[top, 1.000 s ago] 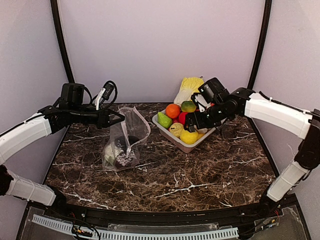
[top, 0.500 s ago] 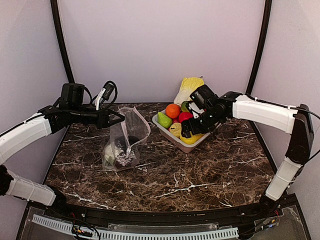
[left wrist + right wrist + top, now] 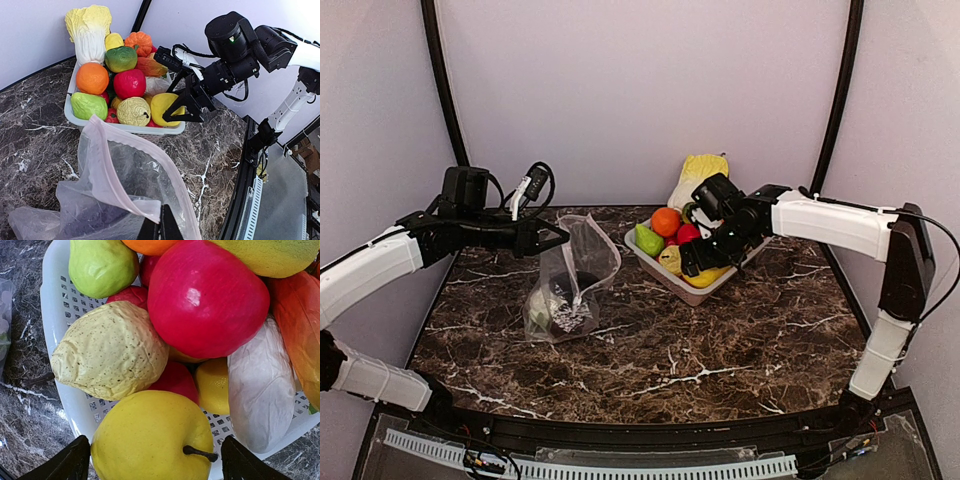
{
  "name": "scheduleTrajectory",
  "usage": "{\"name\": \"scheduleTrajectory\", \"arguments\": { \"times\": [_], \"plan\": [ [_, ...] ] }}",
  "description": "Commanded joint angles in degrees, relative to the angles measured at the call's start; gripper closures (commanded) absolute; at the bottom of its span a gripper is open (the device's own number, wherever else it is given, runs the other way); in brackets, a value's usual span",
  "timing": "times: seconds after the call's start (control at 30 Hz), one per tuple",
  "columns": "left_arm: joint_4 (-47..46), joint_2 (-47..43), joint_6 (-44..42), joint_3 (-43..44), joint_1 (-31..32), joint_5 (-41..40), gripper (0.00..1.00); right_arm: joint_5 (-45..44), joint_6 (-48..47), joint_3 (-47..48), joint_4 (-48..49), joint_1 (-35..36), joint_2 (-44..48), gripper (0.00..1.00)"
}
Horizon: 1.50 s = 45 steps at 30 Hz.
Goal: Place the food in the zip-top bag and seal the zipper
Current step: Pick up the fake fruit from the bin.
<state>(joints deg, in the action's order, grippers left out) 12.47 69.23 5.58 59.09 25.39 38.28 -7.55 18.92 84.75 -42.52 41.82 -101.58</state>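
Observation:
The clear zip-top bag stands on the marble table, with the white cauliflower and a dark purple piece inside. My left gripper is shut on the pink zipper and holds the mouth of the bag up and open; it shows in the left wrist view. My right gripper is open, its fingers on either side of a yellow apple in the tray. A small yellow lemon lies just beyond the apple. The right gripper also shows in the top view.
The pale tray holds a red apple, a wrinkled pale-yellow fruit, a green pear and a white piece. An orange and a napa cabbage sit at its far end.
My right gripper has moved left and down over the tray, closing in on the yellow apple. The left gripper and the bag have not moved.

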Motion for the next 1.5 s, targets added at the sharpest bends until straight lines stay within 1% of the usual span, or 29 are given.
{"name": "scheduleTrajectory", "arguments": {
  "times": [0.0, 0.2, 0.43, 0.73, 0.97, 1.17, 1.47],
  "plan": [
    [0.58, -1.29, -0.80, 0.66, 0.01, -0.14, 0.99, -1.21, 0.07, 1.13, 0.33, -0.51, -1.17, 0.14],
    [0.55, -1.38, -0.76, 0.67, 0.10, -0.14, 0.99, -1.06, -0.06, 1.35, 0.42, -0.51, -0.99, 0.21],
    [0.54, -1.46, -0.84, 0.66, 0.02, -0.14, 0.99, -1.27, -0.06, 1.30, 0.35, -0.52, -0.57, 0.24],
    [0.55, -1.62, -0.79, 0.63, 0.10, -0.05, 0.99, -1.32, 0.02, 0.50, 0.86, -0.51, 1.65, 0.30],
    [0.45, -1.85, -0.72, 0.48, 0.04, -0.72, 0.99, -1.04, 0.42, -2.30, 3.50, -0.52, 6.21, 0.33],
    [0.17, -1.86, -0.50, 0.48, 0.08, -0.34, 0.99, -0.25, -0.01, -2.87, 4.23, -0.56, 10.61, 0.35],
    [0.53, -2.33, -0.95, 0.55, 0.05, -0.51, 0.99, 3.29, -0.98, -4.66, 7.84, -0.51, 17.24, 0.36]
  ]
}}
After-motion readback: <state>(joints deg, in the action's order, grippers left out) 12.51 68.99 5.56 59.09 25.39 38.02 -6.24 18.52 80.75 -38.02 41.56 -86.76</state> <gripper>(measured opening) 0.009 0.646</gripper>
